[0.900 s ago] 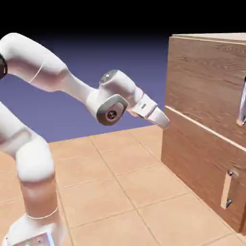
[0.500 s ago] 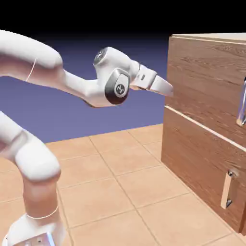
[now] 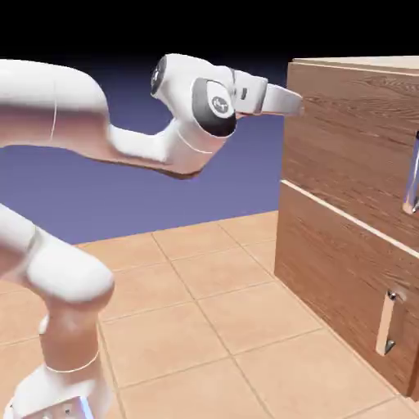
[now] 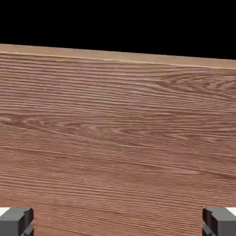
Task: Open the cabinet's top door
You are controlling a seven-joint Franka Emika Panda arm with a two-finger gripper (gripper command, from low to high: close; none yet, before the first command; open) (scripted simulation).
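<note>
1. Hovering by the cabinet (image 3: pixel 344 164), upper left corner: gripper (image 3: pixel 293 102), fingers (image 4: pixel 16 220) spread wide, empty.
2. Sitting shut at right: top door (image 3: pixel 360 131), handle (image 3: pixel 412 180) running vertically.

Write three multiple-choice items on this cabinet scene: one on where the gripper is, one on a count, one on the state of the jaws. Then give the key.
1. Where is the gripper?
A. level with the top door's upper part, at the cabinet's near edge
B. down by the lower panel's handle
C. resting on the floor tiles

2. How many metal handles show on the cabinet front in the exterior view?
A. none
B. two
C. four

3. How do the jaws stand?
A. shut on a handle
B. wide apart, nothing between them
C. shut on a cube

Key: 1 A, the exterior view shows the hand high beside the upper panel. 2 B, the top handle and the lower handle. 3 B, the hand view shows the fingertips at opposite bottom corners, only wood between.
</note>
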